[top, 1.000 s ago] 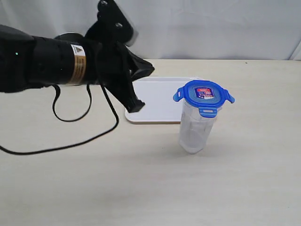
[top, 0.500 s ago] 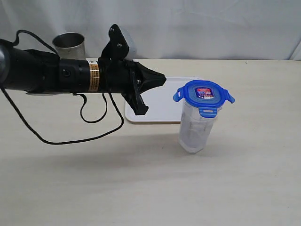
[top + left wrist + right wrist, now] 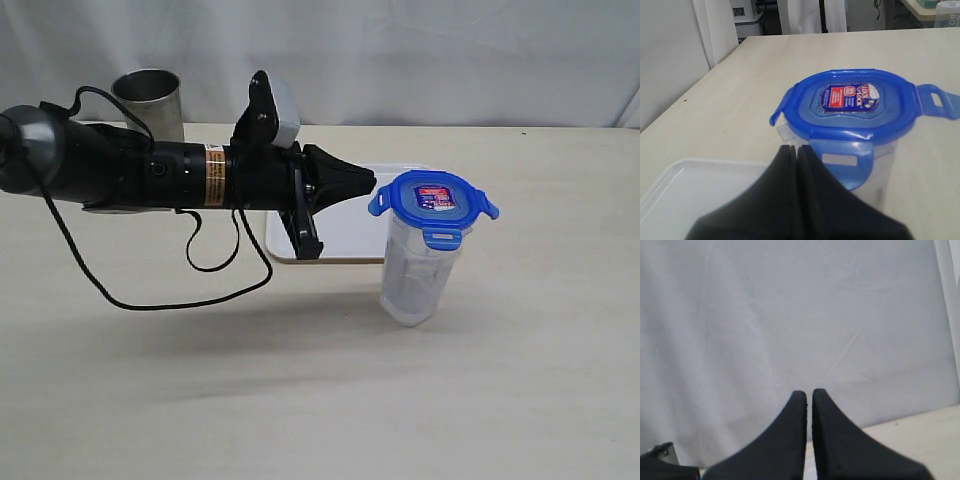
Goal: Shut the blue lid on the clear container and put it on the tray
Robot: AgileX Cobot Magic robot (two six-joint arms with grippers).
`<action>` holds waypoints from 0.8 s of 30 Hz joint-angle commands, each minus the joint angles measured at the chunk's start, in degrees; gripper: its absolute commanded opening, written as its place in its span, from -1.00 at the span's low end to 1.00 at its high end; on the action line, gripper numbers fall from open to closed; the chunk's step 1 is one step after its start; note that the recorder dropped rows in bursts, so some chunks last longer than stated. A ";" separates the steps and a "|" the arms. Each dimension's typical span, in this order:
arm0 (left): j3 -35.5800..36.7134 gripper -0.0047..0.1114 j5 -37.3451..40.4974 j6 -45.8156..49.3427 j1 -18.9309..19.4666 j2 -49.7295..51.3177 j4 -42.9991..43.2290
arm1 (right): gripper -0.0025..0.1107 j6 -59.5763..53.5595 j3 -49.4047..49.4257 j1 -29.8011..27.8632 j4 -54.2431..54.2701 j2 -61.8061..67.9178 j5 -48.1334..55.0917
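The clear container (image 3: 417, 272) stands upright on the table, right of the tray (image 3: 345, 215). The blue lid (image 3: 433, 203) rests on its rim with the snap flaps sticking outward; in the left wrist view the lid (image 3: 855, 102) shows its red-and-white label. My left gripper (image 3: 368, 182) is shut and empty, its tip just left of the lid's nearest flap; I cannot tell whether they touch. In the left wrist view the left gripper (image 3: 794, 147) points at the container's rim, over the tray (image 3: 685, 192). My right gripper (image 3: 809, 392) is shut, empty, facing a white backdrop, outside the exterior view.
A grey metal cup (image 3: 149, 100) stands at the back left behind the left arm. A black cable (image 3: 190, 270) loops down from the arm onto the table. A white curtain closes the back.
The left arm has swung down and reached right across the tray, bringing its shut tip from well left of the container up to the lid's flap. The container and lid have not moved.
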 commanded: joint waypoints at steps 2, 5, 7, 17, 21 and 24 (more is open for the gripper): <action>-0.35 -0.92 -0.68 -1.96 0.07 0.22 1.90 | -0.88 3.68 -2.89 -0.02 -5.79 16.43 0.39; -0.35 -0.92 -0.68 -1.95 0.07 0.22 2.27 | -0.88 15.51 -4.44 -0.02 -21.43 27.69 -2.61; -0.35 -0.92 0.35 0.73 0.07 0.22 0.41 | -0.88 28.82 -4.56 -0.02 -39.60 35.98 -11.36; -0.35 -0.92 1.24 2.09 0.07 0.22 -1.99 | -0.88 30.30 -7.72 -0.02 -53.17 60.41 -29.76; -0.35 -0.92 1.25 2.09 -0.51 0.63 -1.99 | -0.88 27.88 -7.72 -0.02 -52.94 63.61 -33.10; -0.35 -0.92 1.14 2.57 -0.86 1.25 -2.46 | -0.88 27.41 -7.72 -0.02 -52.94 63.98 -33.61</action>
